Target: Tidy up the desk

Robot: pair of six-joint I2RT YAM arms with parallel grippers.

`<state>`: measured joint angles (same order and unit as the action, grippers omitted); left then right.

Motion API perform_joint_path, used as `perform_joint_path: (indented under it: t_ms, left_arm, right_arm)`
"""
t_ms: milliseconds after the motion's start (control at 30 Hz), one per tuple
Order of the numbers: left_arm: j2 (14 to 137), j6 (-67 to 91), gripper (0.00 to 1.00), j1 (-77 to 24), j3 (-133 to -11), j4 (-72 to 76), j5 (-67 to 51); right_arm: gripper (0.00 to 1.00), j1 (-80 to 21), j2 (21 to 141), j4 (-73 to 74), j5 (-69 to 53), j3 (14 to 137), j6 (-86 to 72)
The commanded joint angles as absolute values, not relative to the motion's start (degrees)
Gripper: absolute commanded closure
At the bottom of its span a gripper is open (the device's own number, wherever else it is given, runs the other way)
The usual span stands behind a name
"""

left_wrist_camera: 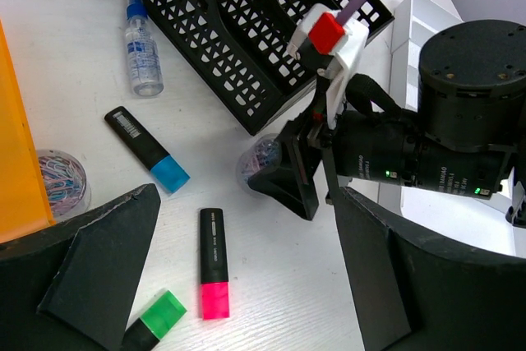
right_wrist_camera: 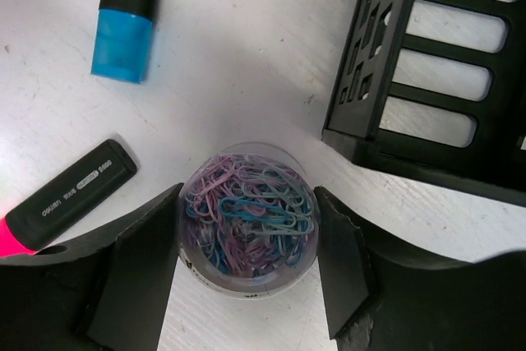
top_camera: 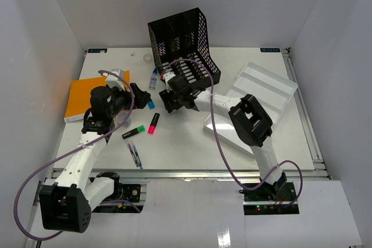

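firstly, the desk (top_camera: 192,143) fills the workspace under both arms, with its rail along the near edge. the right gripper (right_wrist_camera: 248,199) is down at mid-desk with its jaws closed onto a clear tub of paper clips (right_wrist_camera: 246,232), one pad against each side of its wall. the tub stands upright on the desk. the near corner of a black mesh file rack (top_camera: 183,45) sits just beside the tub, close to one finger but apart from it. a blue-capped highlighter (right_wrist_camera: 127,14) lies to the left of the tub, and a pink-capped highlighter (left_wrist_camera: 214,265) lies near-left of it; neither touches the tub. the left gripper (left_wrist_camera: 246,203) hangs above the desk left of centre, jaws wide apart and holding nothing. a green-capped highlighter (left_wrist_camera: 156,318) lies under its left finger. a second tub of clips (left_wrist_camera: 62,178) stands against an orange book (top_camera: 87,98) at the left. a small clear bottle (left_wrist_camera: 141,43) lies left of the rack. a white compartmented tray (top_camera: 261,94) sits at the right.
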<state>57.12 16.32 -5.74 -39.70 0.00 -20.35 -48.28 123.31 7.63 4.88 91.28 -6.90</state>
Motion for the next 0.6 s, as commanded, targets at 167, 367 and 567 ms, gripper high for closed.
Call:
perform_joint_path:
  t_ms: [167, 367, 567]
  left_arm:
    - [56.0, 16.1, 0.02, -5.7, -40.0, 0.2, -20.4]
    - [56.1, 16.6, 0.02, -5.7, -40.5, -1.9, -21.4]
    - [55.5, 17.3, 0.02, -5.7, -40.3, -1.7, -22.7]
  right_arm:
    - [0.84, -44.4, 99.9, 13.9, -27.3, 80.9, 18.0]
    - [0.92, -24.0, 86.0, 16.5, -28.6, 73.9, 19.3]
    - [0.91, -5.3, 86.6, 13.0, -22.2, 73.7, 17.4]
